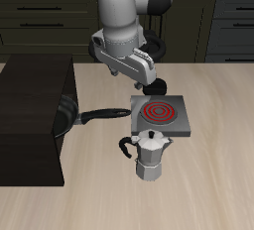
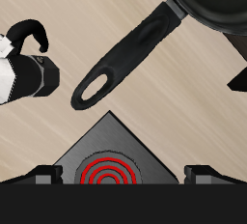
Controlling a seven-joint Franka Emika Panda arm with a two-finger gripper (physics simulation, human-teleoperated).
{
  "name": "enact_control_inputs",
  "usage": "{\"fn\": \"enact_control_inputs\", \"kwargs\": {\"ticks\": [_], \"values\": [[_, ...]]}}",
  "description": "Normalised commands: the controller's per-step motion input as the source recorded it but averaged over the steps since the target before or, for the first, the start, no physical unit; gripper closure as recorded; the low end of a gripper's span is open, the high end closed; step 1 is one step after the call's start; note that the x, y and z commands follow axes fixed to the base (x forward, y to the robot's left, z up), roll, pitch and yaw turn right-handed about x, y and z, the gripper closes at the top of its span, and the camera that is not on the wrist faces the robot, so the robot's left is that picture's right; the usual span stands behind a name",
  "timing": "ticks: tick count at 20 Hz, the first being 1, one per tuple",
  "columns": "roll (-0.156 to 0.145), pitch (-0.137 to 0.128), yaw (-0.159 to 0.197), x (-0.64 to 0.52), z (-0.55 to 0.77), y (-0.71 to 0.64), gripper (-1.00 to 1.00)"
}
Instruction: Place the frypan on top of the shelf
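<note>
The frypan (image 1: 66,116) lay on the table against the shelf (image 1: 32,120), its handle (image 1: 102,113) pointing toward the stove plate (image 1: 160,114). My gripper (image 2: 123,175) hovered above the stove plate, holding nothing; the fingertips (image 2: 45,175) stood wide apart. The pan was not yet grasped, so the step in hand was the approach. I judged the best grip to be mid-handle, jaws set across its width, closing squarely so the pan would not swing. The moka pot (image 1: 150,156) stood just in front of the stove plate, clear of that path.
</note>
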Motion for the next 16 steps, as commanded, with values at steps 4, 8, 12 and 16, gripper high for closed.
{"fn": "enact_control_inputs", "kwargs": {"ticks": [4,8,12,16], "values": [[0.02,-0.02,-0.083,0.05,-0.03,-0.02,-1.0],[-0.008,0.0,-0.026,0.08,-0.08,-0.01,-1.0],[0.002,-0.006,-0.032,0.08,-0.09,0.0,-1.0],[0.0,0.012,-0.032,0.07,-0.13,-0.01,-1.0]]}}
